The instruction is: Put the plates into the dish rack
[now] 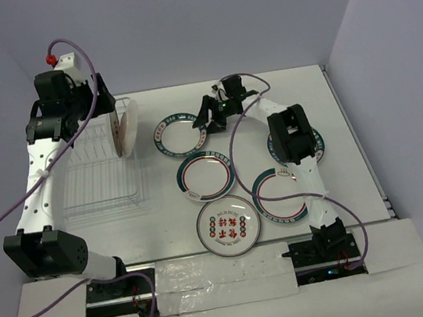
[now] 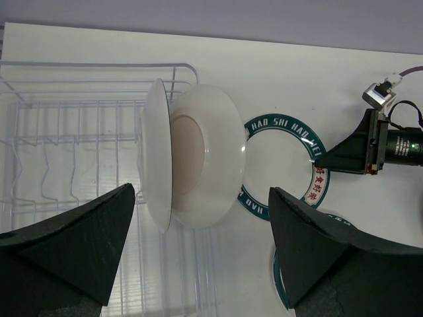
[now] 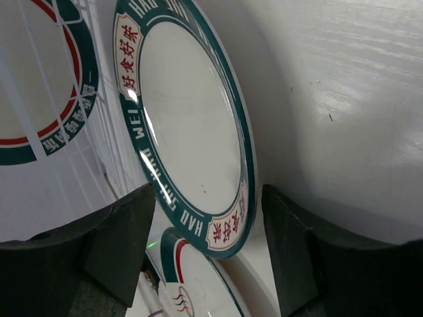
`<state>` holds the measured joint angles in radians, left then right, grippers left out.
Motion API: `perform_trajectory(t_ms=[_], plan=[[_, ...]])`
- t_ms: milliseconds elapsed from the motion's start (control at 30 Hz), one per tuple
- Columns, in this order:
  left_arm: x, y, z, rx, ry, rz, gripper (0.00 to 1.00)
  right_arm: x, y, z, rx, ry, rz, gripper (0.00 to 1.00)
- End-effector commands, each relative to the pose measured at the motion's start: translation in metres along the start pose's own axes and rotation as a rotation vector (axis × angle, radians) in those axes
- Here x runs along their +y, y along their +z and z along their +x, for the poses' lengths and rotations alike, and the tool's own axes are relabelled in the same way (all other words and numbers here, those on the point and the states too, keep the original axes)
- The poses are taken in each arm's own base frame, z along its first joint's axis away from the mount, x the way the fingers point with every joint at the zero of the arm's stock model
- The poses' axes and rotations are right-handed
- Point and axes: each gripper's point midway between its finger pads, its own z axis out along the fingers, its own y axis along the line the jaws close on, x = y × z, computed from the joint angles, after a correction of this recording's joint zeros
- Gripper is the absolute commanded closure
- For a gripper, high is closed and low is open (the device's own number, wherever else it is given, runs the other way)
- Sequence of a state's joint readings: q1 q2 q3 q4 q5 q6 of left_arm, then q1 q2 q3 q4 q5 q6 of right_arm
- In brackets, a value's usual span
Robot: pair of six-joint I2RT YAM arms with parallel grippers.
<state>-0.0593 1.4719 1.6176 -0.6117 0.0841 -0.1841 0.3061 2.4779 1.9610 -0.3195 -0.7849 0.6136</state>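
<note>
The dish rack [image 1: 96,178] stands at the left and also shows in the left wrist view [image 2: 73,132]. Two white plates [image 1: 124,127] stand on edge at its far right end, seen from their backs [image 2: 205,155]. My left gripper [image 1: 71,115] hovers above the rack, open and empty [image 2: 198,244]. A green-rimmed plate [image 1: 181,135] lies flat to the right of the rack. My right gripper [image 1: 213,115] is at that plate's right edge. It is open, with a finger on each side of the rim [image 3: 208,244], and the plate [image 3: 185,125] fills the right wrist view.
More plates lie flat on the table: one with a red ring [image 1: 206,175], one with red characters [image 1: 227,226], one at the right [image 1: 280,194] and one partly under the right arm [image 1: 313,144]. Purple cables trail from both arms.
</note>
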Motion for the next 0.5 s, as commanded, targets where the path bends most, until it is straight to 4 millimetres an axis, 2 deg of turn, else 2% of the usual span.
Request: perform_trajectory(t_ms=[0, 100, 133, 200, 233, 267, 300, 367, 400, 433, 467], plan=[[-0.007, -0.009, -0.013, -0.041, -0.016, 0.030, 0.08, 0.000, 0.013, -0.006, -0.015, 0.013, -0.020, 0.30], [-0.007, -0.007, -0.011, -0.038, -0.022, 0.031, 0.09, 0.004, 0.013, -0.004, -0.003, 0.015, -0.052, 0.54], [-0.007, -0.007, -0.012, -0.044, -0.026, 0.030, 0.09, 0.003, 0.012, -0.003, -0.002, 0.012, -0.052, 0.70], [-0.008, -0.006, -0.008, -0.040, -0.034, 0.035, 0.09, 0.010, 0.000, -0.008, -0.018, 0.004, -0.063, 0.81], [-0.010, -0.007, -0.010, -0.049, -0.033, 0.044, 0.09, 0.008, -0.004, -0.006, -0.016, 0.011, -0.063, 0.92], [-0.010, -0.007, -0.009, -0.047, -0.035, 0.047, 0.09, 0.007, -0.014, -0.013, -0.035, 0.015, -0.066, 1.00], [-0.011, -0.008, -0.011, -0.053, -0.035, 0.049, 0.09, 0.019, -0.029, -0.020, -0.060, -0.005, -0.080, 1.00], [-0.014, -0.010, -0.016, -0.063, -0.032, 0.067, 0.09, 0.022, -0.048, -0.027, -0.089, -0.016, -0.091, 1.00], [-0.016, -0.010, -0.017, -0.066, -0.031, 0.075, 0.09, 0.028, -0.071, -0.037, -0.128, -0.029, -0.104, 1.00], [-0.020, -0.011, -0.019, -0.066, -0.029, 0.095, 0.09, 0.035, -0.084, -0.042, -0.149, -0.040, -0.122, 1.00], [-0.023, -0.012, -0.022, -0.073, -0.026, 0.109, 0.09, 0.054, -0.105, -0.051, -0.194, -0.084, -0.148, 1.00]])
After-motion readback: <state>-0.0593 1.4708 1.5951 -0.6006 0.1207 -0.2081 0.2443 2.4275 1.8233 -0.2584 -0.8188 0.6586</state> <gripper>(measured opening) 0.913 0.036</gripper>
